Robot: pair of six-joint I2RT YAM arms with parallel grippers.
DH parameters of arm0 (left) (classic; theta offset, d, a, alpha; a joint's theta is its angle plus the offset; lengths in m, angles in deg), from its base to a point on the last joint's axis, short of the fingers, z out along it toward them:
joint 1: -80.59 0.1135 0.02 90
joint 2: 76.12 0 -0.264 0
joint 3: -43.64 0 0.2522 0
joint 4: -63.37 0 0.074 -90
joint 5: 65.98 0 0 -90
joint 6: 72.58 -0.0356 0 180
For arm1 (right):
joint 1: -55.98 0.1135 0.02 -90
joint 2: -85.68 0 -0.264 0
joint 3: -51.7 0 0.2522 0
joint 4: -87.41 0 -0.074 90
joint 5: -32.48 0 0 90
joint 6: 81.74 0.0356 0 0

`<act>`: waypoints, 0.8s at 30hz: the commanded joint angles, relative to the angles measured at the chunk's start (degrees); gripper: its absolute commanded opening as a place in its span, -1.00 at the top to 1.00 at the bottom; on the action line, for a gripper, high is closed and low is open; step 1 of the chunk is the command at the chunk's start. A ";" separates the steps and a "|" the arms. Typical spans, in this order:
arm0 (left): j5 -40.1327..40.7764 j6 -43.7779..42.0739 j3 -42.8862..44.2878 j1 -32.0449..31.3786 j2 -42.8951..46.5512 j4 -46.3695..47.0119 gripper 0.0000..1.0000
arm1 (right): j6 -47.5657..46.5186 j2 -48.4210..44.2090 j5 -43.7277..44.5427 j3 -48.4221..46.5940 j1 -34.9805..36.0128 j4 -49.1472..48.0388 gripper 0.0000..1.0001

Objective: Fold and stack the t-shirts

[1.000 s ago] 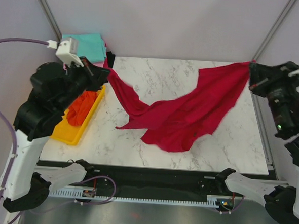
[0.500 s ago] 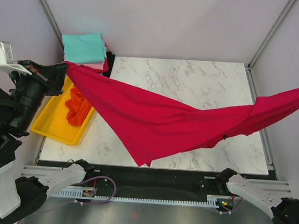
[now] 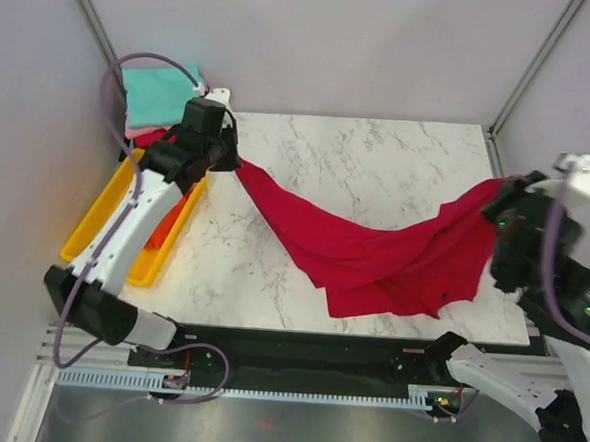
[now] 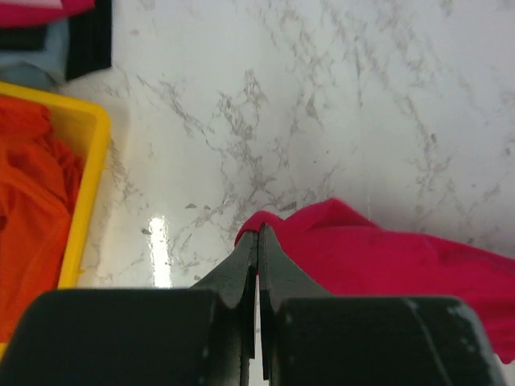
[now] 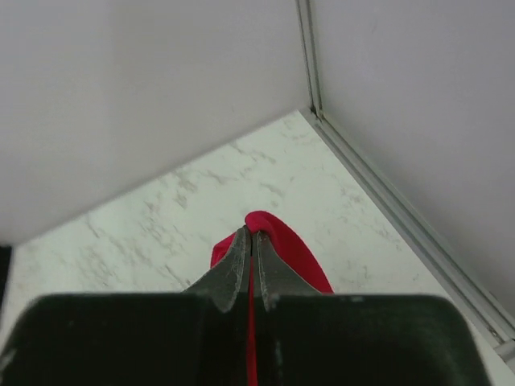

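Note:
The crimson red t-shirt (image 3: 383, 256) hangs stretched between both grippers and sags onto the marble table near the front. My left gripper (image 3: 233, 163) is shut on one corner of it over the table, just right of the yellow tray; the pinched cloth (image 4: 338, 241) shows at its tips (image 4: 258, 229). My right gripper (image 3: 500, 185) is shut on the other corner at the right edge, with red cloth (image 5: 282, 241) folded over its tips (image 5: 251, 232). The orange t-shirt (image 3: 165, 218) lies in the yellow tray (image 3: 95, 219). A teal shirt (image 3: 160, 95) tops a stack at the back left.
The stack under the teal shirt shows pink (image 3: 140, 129) and black edges; it also shows in the left wrist view (image 4: 80, 32). Metal frame posts stand at the back corners. A rail (image 3: 518, 265) runs along the table's right edge.
Both arms swung outward and spread the red shirt wide in the air, then came back in and lowered. The shirt now droops onto the table instead of hanging taut.

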 commanded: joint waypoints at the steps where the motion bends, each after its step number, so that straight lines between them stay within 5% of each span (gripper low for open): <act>1: -13.90 -0.45 -3.98 6.37 -7.31 10.39 0.96 | 3.10 2.56 -1.63 10.12 0.16 -4.79 1.00; 4: -18.92 -0.70 2.38 9.63 -21.27 10.25 0.90 | 3.80 7.21 0.47 13.04 -0.36 -6.56 1.00; 6: -21.55 -1.85 10.63 9.99 -31.18 7.45 0.69 | 3.45 11.17 -2.40 12.95 -3.68 -7.87 1.00; 8: -21.74 -1.67 15.93 9.73 -35.88 2.20 0.26 | 3.01 14.32 -7.23 12.87 -7.90 -9.71 1.00; 13: -7.88 -4.13 11.14 1.40 -30.30 2.42 -0.38 | 1.70 18.03 -18.93 14.27 -19.17 -12.62 1.00; 18: -2.16 -0.89 -10.25 -10.65 -11.77 7.15 -0.33 | 1.69 19.44 -22.90 18.47 -21.19 -14.56 1.00; 21: -3.10 1.57 -20.75 -17.85 -2.37 11.99 0.00 | 1.96 18.21 -24.13 21.46 -21.46 -15.70 1.00; 22: -4.07 2.01 -26.78 -19.35 -1.02 15.66 0.34 | 2.22 17.95 -24.31 22.09 -21.46 -15.79 1.00; 24: -5.39 3.51 -31.74 -23.13 1.61 19.19 0.45 | 2.57 17.51 -24.83 23.58 -21.46 -15.97 1.00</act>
